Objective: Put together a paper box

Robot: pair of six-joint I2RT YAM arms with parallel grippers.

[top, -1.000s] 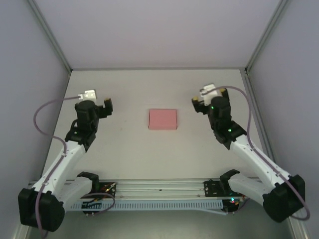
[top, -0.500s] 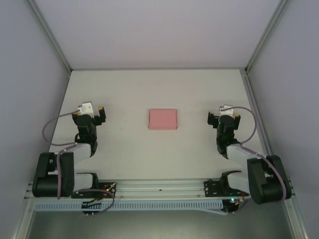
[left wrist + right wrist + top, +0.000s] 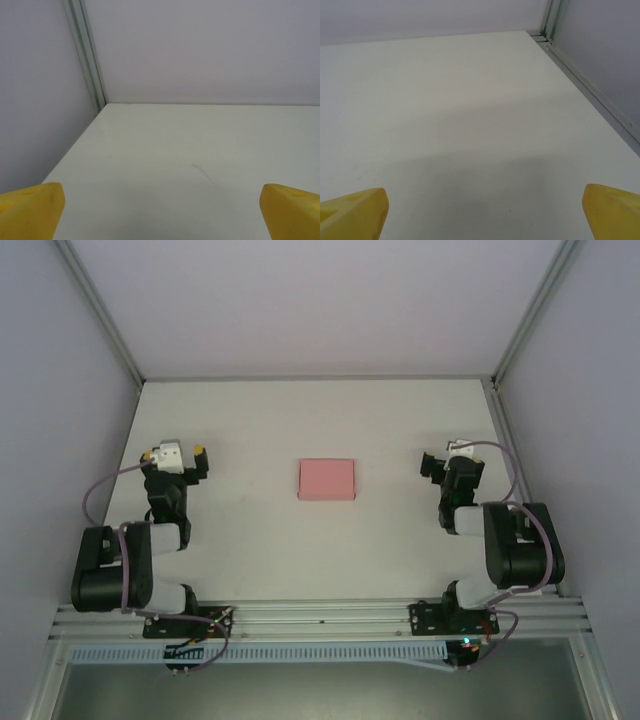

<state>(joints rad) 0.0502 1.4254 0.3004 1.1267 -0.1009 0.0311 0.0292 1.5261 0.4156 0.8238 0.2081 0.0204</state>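
task: I judge the paper box (image 3: pixel 327 479) done, lying shut and flat mid-tabletop (image 3: pixel 300 420) | left end effector (image 3: pixel 175 453) spread wide, empty | right end effector (image 3: pixel 453 462) same | remaining: nothing I can see

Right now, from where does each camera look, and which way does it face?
Top external: above and behind the robot, looking down on the table, paper box, left gripper and right gripper.
Left wrist: on the left gripper, facing the far-left corner; yellow fingertips show.
Right wrist: on the right gripper, facing the far-right corner; yellow fingertips show.
Shared: all see the white table.
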